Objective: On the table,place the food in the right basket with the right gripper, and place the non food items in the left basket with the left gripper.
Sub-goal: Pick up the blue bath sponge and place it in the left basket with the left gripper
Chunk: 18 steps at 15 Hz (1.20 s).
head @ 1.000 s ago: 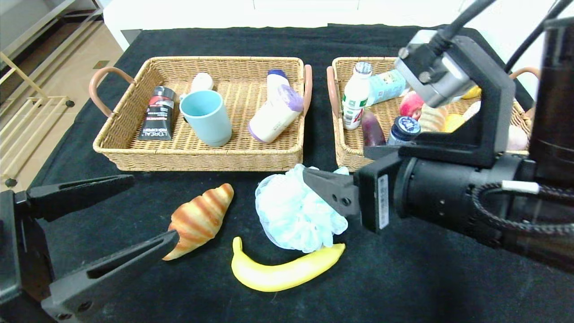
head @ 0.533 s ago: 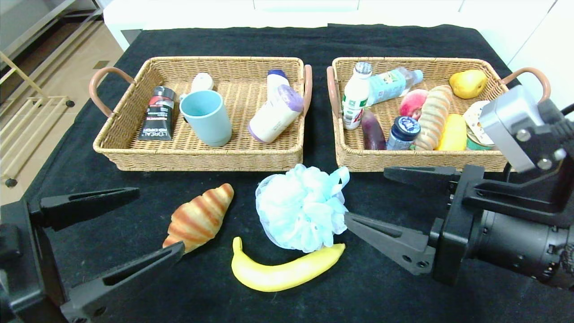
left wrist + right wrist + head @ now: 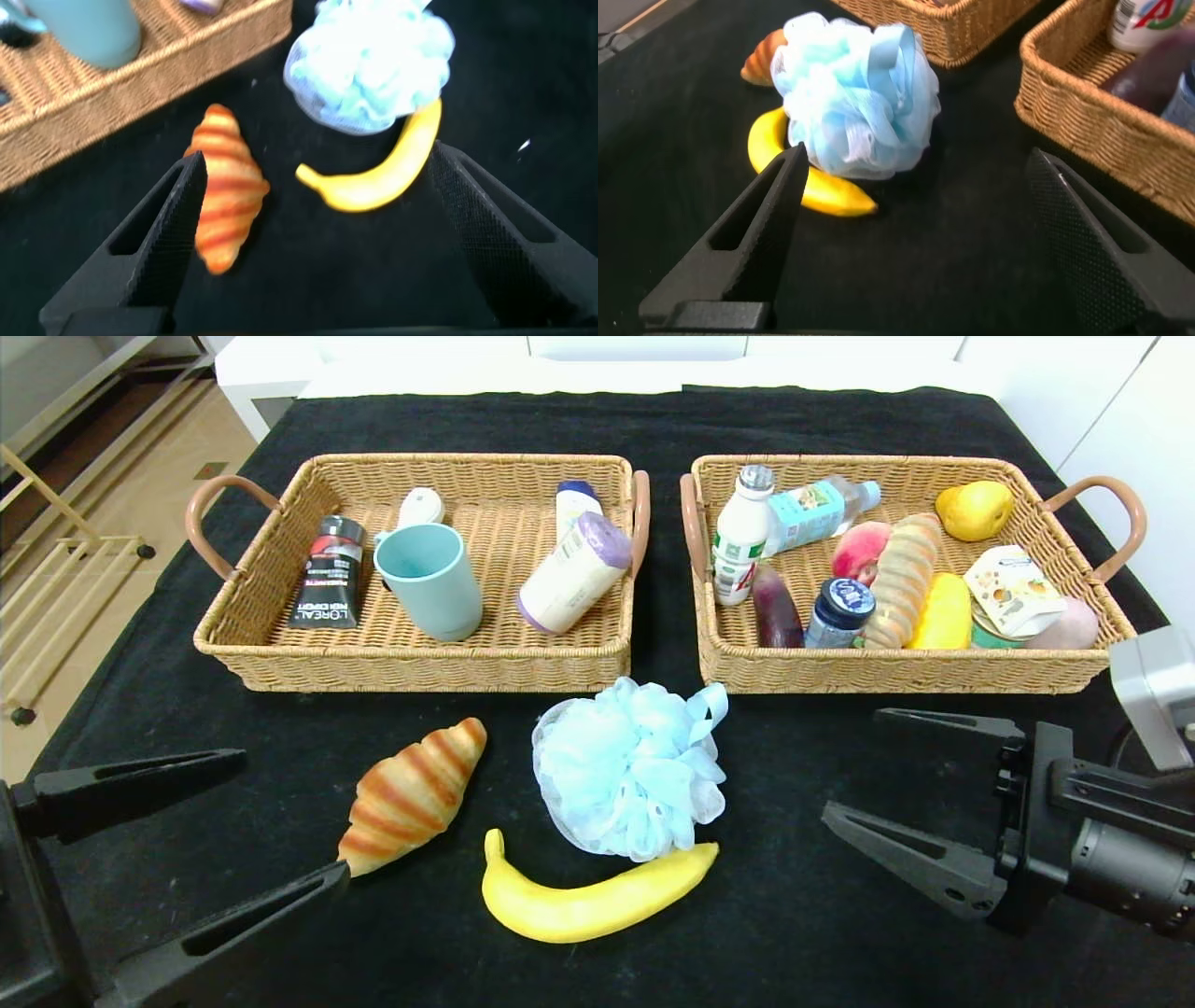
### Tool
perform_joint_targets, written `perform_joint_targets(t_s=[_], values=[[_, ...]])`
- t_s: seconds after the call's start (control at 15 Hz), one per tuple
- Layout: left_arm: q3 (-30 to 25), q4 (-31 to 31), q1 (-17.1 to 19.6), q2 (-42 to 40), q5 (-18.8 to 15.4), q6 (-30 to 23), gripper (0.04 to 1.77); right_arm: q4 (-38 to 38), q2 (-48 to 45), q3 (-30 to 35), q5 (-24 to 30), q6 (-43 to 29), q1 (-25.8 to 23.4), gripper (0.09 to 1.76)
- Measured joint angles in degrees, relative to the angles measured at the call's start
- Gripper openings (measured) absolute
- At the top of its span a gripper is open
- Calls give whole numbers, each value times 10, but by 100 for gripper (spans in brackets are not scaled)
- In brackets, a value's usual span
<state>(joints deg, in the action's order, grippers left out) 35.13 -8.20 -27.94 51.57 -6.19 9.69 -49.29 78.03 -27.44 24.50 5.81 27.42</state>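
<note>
Bright, even overhead light, soft shadows beneath the woven wicker baskets (image 3: 411, 663), matte black tablecloth (image 3: 840, 943) swallowed detail, left wrist view blurred, pale background overexposed.

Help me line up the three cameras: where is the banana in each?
Head view: banana near the table's front edge, below the blue bath pouf.
Left wrist view: between the fingers, mid-frame.
Right wrist view: peeking from under the pouf.
Shared landmark: the pouf.

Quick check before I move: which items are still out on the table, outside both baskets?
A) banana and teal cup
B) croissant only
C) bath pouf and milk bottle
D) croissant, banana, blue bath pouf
D: the croissant, banana and blue bath pouf lie on the black cloth in front of the baskets.
</note>
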Motion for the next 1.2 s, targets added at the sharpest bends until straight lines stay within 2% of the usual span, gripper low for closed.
perform_joint_targets(t_s=[0.13, 0.27, 0.4, 0.8, 1.0, 1.2], values=[[13, 39, 0, 1, 26, 0, 172, -25, 1, 22, 5, 0, -15, 170], [34, 70, 0, 11, 77, -1, 172, -28, 1, 31, 5, 1, -21, 170], [55, 93, 0, 26, 110, -2, 172, -30, 0, 40, 6, 3, -23, 170], [123, 211, -2, 66, 110, -12, 172, -40, -44, 41, 6, -2, -24, 170], [173, 232, -30, 107, 107, -20, 172, -40, -63, 37, 6, -2, -26, 170], [247, 237, -72, 176, 110, -82, 172, -39, -73, 32, 5, -3, -31, 170]])
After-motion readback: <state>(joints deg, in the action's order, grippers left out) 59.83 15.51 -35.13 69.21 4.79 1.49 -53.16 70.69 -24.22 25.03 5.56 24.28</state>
